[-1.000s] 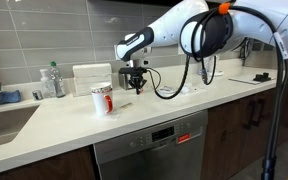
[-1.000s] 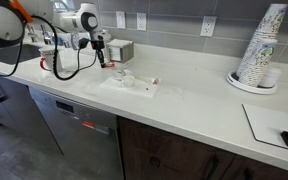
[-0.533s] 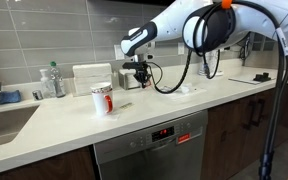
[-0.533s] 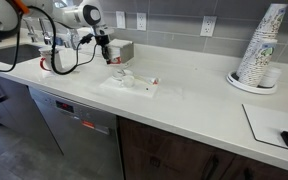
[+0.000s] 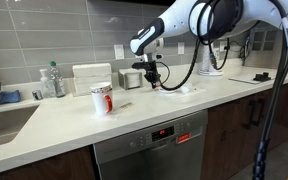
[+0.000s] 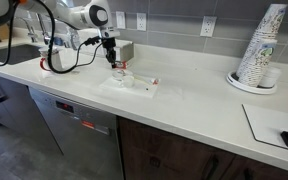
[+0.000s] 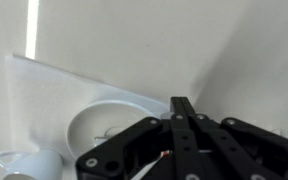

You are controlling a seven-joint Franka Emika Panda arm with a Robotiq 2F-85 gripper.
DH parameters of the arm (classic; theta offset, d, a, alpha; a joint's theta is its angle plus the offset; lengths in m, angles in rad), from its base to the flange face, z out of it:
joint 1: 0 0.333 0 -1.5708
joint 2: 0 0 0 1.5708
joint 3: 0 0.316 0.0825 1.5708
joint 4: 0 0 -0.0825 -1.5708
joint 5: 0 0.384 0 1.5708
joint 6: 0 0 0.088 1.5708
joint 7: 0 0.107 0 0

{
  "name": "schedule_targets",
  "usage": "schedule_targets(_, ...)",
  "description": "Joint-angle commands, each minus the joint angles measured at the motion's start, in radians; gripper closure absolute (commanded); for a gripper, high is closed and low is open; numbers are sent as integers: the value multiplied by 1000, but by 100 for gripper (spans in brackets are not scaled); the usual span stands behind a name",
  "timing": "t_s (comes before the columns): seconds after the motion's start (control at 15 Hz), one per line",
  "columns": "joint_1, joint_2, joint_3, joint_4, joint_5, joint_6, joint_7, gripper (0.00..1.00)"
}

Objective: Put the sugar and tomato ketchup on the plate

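Hand [image 7: 184, 108] hangs with its black fingers pressed together. The wrist view shows a reddish sliver caught low between them, seemingly the tiny flat tomato ketchup sachet [image 7: 165, 153], though little of it shows. Just beneath lies the small round white plate [image 7: 102, 125] on a white mat [image 7: 44, 88], a little white cup [image 7: 29, 164] beside the plate. Both exterior views show the tall white cup with a red handle [image 5: 102, 99], well apart from the plate on the pale desk [image 5: 64, 125].

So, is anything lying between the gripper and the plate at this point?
Nothing. In the wrist view the gripper hangs by the rim of the plate, and no object shows in the short stretch between them.
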Motion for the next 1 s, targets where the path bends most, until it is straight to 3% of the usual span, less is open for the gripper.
schedule_targets(0.0,-4,-101,-12,-172,15,38,66,100)
schedule_targets(0.87,-50,-258,18,-419,-3,104,160,100)
schedule_targets(0.93,-54,-255,19,-420,-3,115,162,96)
